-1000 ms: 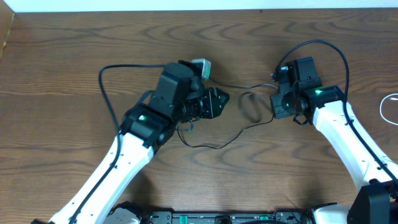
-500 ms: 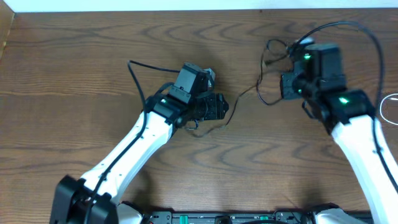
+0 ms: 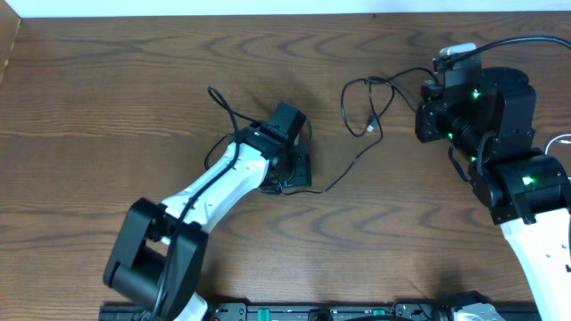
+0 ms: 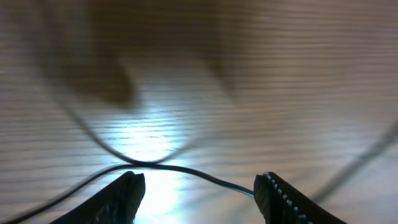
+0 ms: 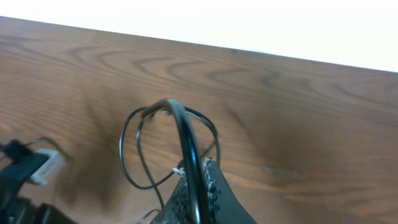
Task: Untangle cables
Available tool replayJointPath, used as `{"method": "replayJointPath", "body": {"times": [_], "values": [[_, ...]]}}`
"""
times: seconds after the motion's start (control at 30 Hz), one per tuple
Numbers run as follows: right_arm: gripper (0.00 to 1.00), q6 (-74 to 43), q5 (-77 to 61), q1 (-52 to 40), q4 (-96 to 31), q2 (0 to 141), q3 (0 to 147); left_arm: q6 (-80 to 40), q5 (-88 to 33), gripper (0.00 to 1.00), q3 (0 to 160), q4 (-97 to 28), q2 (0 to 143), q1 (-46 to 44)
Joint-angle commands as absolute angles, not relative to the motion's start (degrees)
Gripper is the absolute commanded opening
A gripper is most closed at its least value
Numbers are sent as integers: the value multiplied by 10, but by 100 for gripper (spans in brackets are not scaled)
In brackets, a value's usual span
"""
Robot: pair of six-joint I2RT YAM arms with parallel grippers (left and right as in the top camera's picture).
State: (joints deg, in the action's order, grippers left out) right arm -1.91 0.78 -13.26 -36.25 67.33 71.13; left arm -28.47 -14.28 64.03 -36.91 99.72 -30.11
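Under the left gripper, the black cable lies on the wooden table and crosses the gap between its 2 spread fingers. Far to the right of that gripper, the right gripper is pressed shut. It seems to pinch the same cable, which makes loose loops on the way. Go down until the cable sits deep between the fingers, then squeeze. Pull slowly so the loops open and no knot gets tight. Farther right still, a bit of the white cable shows.
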Motion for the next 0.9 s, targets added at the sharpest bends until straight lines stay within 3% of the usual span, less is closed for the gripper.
{"method": "replayJointPath", "body": {"times": [0.0,0.23,0.57,0.87], "values": [[1,-13,117,-131,-371,667,718,-281,-82,62,639,-377,1018,-300],[1,-13,283,-129,-403,667,718,-281,-50,61,622,-397,1041,-300],[1,-30,306,-102,-441,667,718,-281,27,61,604,-412,1042,-300],[6,-62,490,0,-451,667,718,-284,133,62,604,-454,1042,-299]]}}
